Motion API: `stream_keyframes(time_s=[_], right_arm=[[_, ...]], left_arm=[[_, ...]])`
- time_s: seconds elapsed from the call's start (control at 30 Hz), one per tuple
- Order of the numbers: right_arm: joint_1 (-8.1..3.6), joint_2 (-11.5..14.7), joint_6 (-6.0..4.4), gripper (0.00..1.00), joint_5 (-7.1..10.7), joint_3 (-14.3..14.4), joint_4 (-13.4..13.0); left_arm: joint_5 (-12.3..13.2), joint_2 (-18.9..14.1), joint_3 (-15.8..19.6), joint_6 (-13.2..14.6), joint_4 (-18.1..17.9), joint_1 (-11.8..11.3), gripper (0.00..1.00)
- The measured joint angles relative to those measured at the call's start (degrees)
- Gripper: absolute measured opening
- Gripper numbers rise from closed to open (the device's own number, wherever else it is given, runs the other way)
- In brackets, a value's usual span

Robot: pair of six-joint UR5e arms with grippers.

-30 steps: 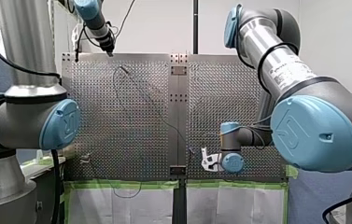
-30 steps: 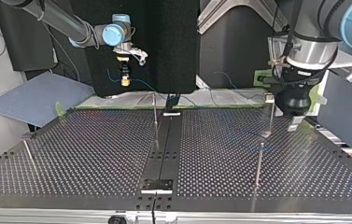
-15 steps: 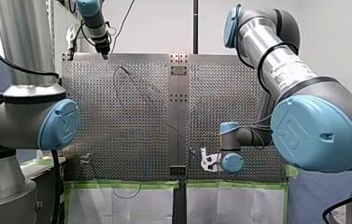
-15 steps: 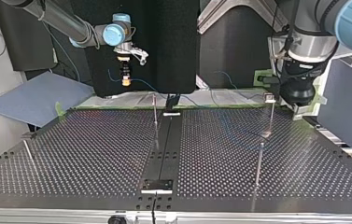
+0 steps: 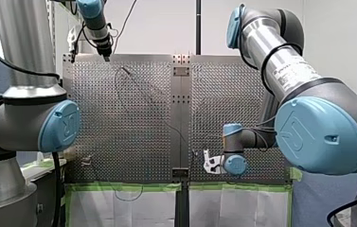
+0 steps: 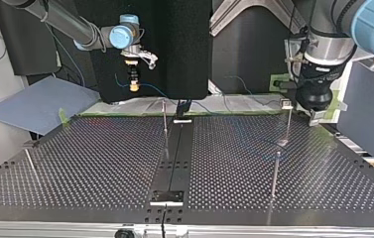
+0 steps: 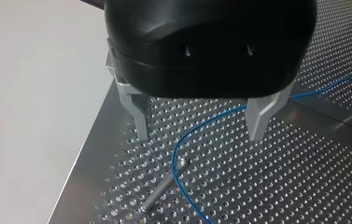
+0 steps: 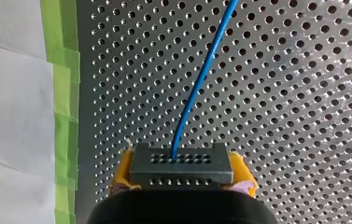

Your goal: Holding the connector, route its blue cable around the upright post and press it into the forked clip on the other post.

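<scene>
Thin metal posts (image 6: 275, 173): four
Small forked clip (image 6: 286, 104): one
Thin blue cable (image 8: 197, 88): one
Dark grey perforated connector (image 8: 181, 163): one
Grey-and-blue robot arms (image 5: 280, 52): two

Not much to read here, honestly. My right arm's silver tube has a printed label (image 5: 293, 75) running along it, but the letters are too small to make out. Its blue joint cap (image 5: 319, 135) and my left arm's blue cap (image 5: 61, 125) each carry an embossed logo, with no legible letters.
</scene>
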State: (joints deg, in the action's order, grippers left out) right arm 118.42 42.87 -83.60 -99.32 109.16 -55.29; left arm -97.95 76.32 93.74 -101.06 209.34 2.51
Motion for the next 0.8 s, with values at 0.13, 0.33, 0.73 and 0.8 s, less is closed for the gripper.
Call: stream_keyframes(time_s=[0.13,0.33,0.73,0.8], right_arm=[[0.00,0.00,0.00,0.00,0.00,0.00,0.00],[0.00,0.00,0.00,0.00,0.06,-0.03,0.07],[0.15,-0.01,0.03,0.00,0.48,-0.12,-0.07],[0.17,-0.01,0.01,0.00,0.71,-0.12,-0.12]], left_arm=[[0.00,0.00,0.04,0.74,-0.80,0.26,1.00],[0.14,0.04,0.74,3.79,-3.41,0.72,1.00],[2.28,0.23,1.11,10.44,-9.67,3.20,1.00],[2.84,0.67,1.10,11.71,-10.92,4.16,1.00]])
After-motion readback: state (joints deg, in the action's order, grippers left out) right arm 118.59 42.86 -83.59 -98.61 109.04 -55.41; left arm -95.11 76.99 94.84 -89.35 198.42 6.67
